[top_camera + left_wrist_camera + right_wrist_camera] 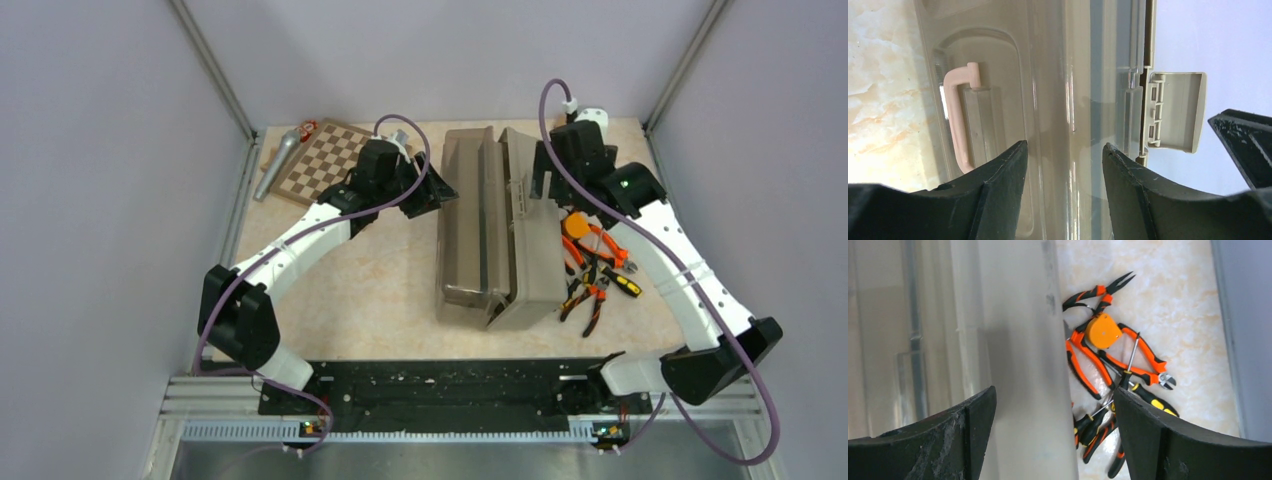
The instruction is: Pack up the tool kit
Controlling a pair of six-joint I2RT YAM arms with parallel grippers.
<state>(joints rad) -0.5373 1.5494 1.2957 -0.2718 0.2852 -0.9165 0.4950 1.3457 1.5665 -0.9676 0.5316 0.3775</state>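
Observation:
The grey-brown toolbox point(495, 235) lies in the middle of the table, its panels standing up. My left gripper point(437, 190) is partly closed at its far left side; in the left wrist view the gripper point(1064, 150) faces the translucent lid, with the pale pink handle point(960, 115) to the left and a beige latch point(1173, 110) to the right. My right gripper point(545, 178) is open at the box's far right; in the right wrist view the gripper point(1055, 395) straddles a beige panel point(1018, 340). The orange tape measure point(1103, 331), pliers point(1148, 352) and screwdrivers point(1155, 401) lie heaped on the table.
The tool heap point(592, 268) lies right of the box, under my right arm. A chessboard point(325, 160) and a silver microphone point(275, 165) sit at the far left. Grey walls close in the table on three sides. A black part point(1243, 142) shows beyond the latch.

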